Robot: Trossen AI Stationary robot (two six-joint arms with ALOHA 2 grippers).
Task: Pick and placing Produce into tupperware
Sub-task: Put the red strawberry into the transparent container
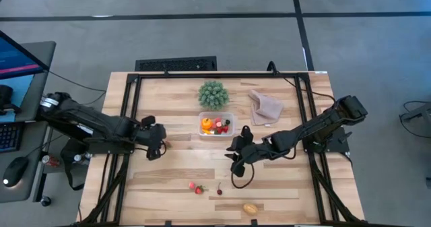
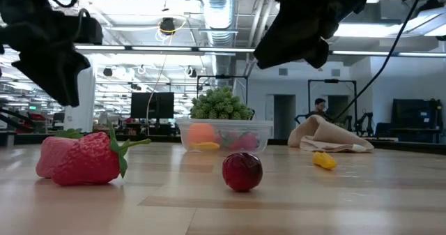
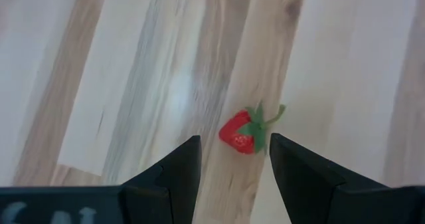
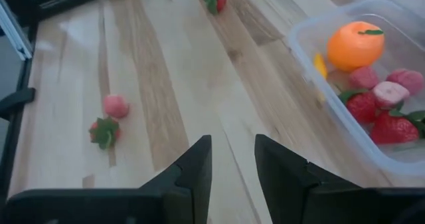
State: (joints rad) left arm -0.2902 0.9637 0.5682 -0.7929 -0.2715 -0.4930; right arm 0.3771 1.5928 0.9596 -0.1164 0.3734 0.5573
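Note:
The clear tupperware (image 1: pixel 215 124) stands mid-table and holds an orange (image 4: pixel 355 44), strawberries and pink pieces of produce. A strawberry (image 3: pixel 242 134) lies on the wood just beyond the tips of my left gripper (image 3: pixel 234 139), which is open and hangs above it at the table's left (image 1: pixel 157 146). My right gripper (image 4: pixel 232 139) is open on nothing. It hovers near the tupperware's near right corner (image 1: pixel 236 161). Loose produce lies near the front edge: a strawberry with a pink piece (image 1: pixel 195 186), a dark red cherry (image 1: pixel 219 191) and a yellow-orange piece (image 1: pixel 250 208).
A green spiky plant (image 1: pixel 213 94) stands just behind the tupperware, and a beige cloth (image 1: pixel 264 107) lies crumpled to its right. A small yellow piece (image 2: pixel 323 160) lies on the wood in front of the cloth. A black frame (image 1: pixel 128 106) runs along the table's sides.

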